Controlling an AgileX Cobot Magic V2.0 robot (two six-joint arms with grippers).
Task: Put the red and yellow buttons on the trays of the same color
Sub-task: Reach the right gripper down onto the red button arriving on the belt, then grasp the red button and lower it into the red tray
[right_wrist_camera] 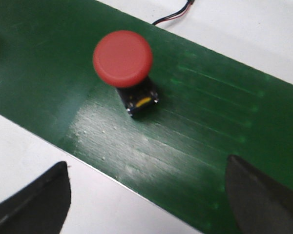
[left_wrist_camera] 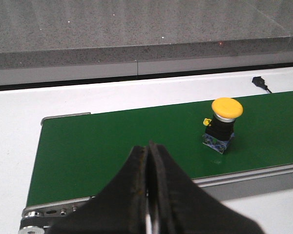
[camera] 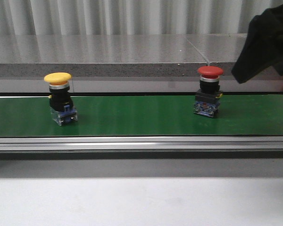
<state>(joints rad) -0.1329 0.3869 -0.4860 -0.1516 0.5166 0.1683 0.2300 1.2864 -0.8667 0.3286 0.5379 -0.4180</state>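
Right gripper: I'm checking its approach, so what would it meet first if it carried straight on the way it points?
Probably the red mushroom-head push button, standing on the green conveyor belt ahead of the open jaws.

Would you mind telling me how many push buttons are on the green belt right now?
2. The yellow button stands toward the belt's left, the red button toward its right; only the edge of what looks like the red tray is in view.

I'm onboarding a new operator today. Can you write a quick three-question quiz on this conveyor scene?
1. True or false: the yellow button stands on the green belt.
2. Which gripper has its jaws open: A) left gripper, B) right gripper?
3. Fill in: the red button is on the robot's ____ side.

Key: 1 true; 2 B; 3 right.
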